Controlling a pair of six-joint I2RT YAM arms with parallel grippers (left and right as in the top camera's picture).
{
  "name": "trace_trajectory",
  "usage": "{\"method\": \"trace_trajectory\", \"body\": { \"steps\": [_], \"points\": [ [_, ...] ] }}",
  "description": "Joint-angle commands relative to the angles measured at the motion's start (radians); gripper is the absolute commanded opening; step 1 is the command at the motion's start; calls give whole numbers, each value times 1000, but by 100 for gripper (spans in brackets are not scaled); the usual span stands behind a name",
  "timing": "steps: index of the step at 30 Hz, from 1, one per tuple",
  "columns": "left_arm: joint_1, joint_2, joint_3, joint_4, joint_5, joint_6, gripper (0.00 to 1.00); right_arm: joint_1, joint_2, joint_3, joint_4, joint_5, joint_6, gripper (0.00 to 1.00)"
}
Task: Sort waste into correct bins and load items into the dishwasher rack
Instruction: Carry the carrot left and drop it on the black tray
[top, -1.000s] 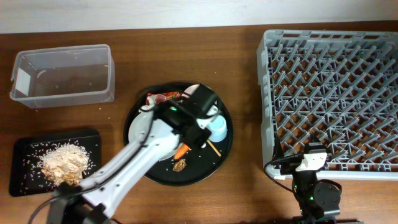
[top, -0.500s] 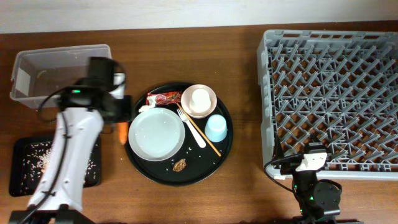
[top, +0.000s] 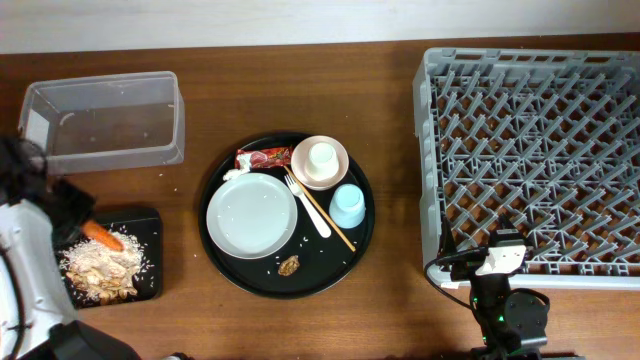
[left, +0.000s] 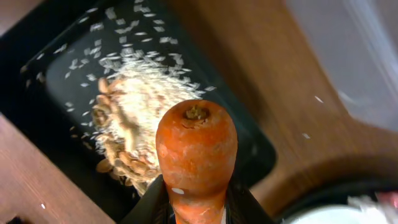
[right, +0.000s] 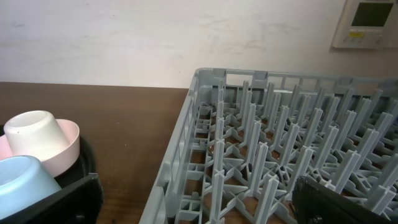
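Note:
My left gripper (left: 194, 205) is shut near the thick end of an orange carrot (left: 196, 152), which hangs over the shallow black tray (left: 50, 93) and its heap of rice with scraps (left: 137, 102). From overhead the carrot (top: 103, 237) sits above the tray's upper left part. My right gripper (right: 196, 205) stands open and empty at the near-left corner of the grey dishwasher rack (right: 280, 155). On the round black tray (top: 285, 291) lie a grey plate (top: 252, 215), a pink bowl (top: 303, 172) holding a white cup (top: 322, 157), a blue cup (top: 348, 206), fork (top: 308, 205), chopsticks (top: 332, 224), red wrapper (top: 262, 157) and brown chunk (top: 290, 266).
A clear plastic tub (top: 100, 120) stands behind the black tray (top: 150, 285) at the far left. The dishwasher rack (top: 530, 150) fills the right side. Bare wooden table lies between the round tray and the rack.
My left arm has swung from the round tray across to the far left with the carrot, which now hangs over the black tray. The right arm has not moved.

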Motion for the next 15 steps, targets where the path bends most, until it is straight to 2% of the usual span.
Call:
{"method": "trace_trajectory", "body": {
  "steps": [1,3,4,5,11,15],
  "points": [
    [78,-11,-84,35,0,-92,11,-7,-8,-5,-7,-2,-7,99],
    [112,-11,-132,70,0,-115,12,-7,-8,-5,-7,-2,-7,99],
    [124,-11,-152,89,0,-117,19,-7,-8,-5,-7,-2,-7,99],
    [131,-11,-165,103,0,-117,20,-7,-8,-5,-7,-2,-7,99],
    [140,-11,-193,143,0,-117,21,-7,-8,-5,-7,-2,-7,99],
    [140,-11,-194,148,0,-117,26,-7,-8,-5,-7,-2,-7,99]
  ]
}}
